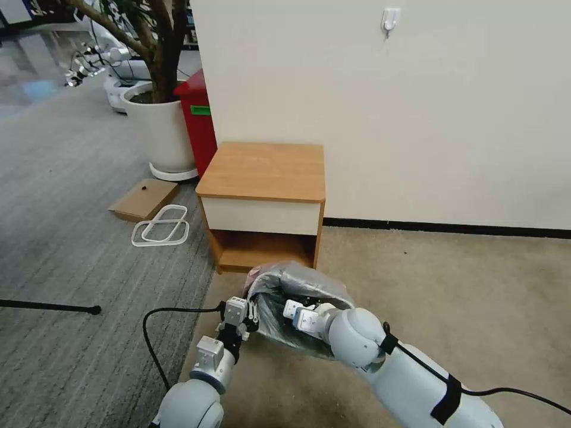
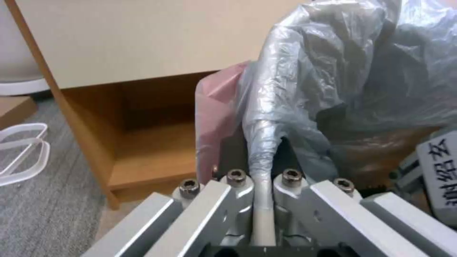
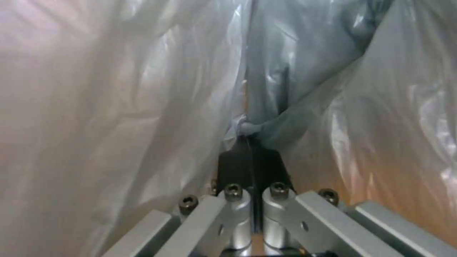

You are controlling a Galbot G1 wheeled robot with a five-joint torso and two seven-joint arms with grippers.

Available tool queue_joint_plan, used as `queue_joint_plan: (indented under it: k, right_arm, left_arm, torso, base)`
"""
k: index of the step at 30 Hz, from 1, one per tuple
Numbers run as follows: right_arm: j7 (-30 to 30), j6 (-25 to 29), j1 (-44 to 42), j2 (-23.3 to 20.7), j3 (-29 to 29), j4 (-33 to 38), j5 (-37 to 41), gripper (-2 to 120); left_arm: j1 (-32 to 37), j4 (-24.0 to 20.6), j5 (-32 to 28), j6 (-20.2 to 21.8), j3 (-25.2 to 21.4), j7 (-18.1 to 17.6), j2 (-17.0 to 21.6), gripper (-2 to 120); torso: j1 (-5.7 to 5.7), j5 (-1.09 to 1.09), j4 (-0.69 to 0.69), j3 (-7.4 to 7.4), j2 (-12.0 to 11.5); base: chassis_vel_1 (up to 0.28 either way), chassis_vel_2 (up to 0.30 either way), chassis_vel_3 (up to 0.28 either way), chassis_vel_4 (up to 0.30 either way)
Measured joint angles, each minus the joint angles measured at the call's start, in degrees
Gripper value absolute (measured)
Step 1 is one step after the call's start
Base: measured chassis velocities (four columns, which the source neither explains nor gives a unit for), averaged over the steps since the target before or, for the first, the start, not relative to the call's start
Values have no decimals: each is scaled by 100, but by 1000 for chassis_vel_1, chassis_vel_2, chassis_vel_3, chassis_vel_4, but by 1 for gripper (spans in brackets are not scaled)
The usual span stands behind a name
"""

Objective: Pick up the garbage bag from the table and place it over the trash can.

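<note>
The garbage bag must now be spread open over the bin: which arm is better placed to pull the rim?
Probably left. The left gripper is shut on the garbage bag at its rim, outside it. The right gripper pinches plastic deep inside the bag.

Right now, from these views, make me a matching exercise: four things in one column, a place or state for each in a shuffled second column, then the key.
Things:
1. garbage bag
2. table
3. left gripper
4. right gripper

Places or states:
A. shut on a twisted strand of plastic at the bag's rim
B. against the wall, top bare
C. inside the bag, shut on a fold
D. held off the floor between both arms

Pairs: 1-D, 2-B, 3-A, 4-C
</note>
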Motion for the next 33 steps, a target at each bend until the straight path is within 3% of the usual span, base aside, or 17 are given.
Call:
queue_joint_plan:
  k: [33]
  right_arm:
    - [250, 3, 57, 236, 121, -591, 159, 0]
  left_arm:
    - [-39, -33, -218, 20, -24, -147, -11, 0]
  torso:
    - [0, 0, 0, 0, 0]
  base:
    - [0, 0, 0, 0]
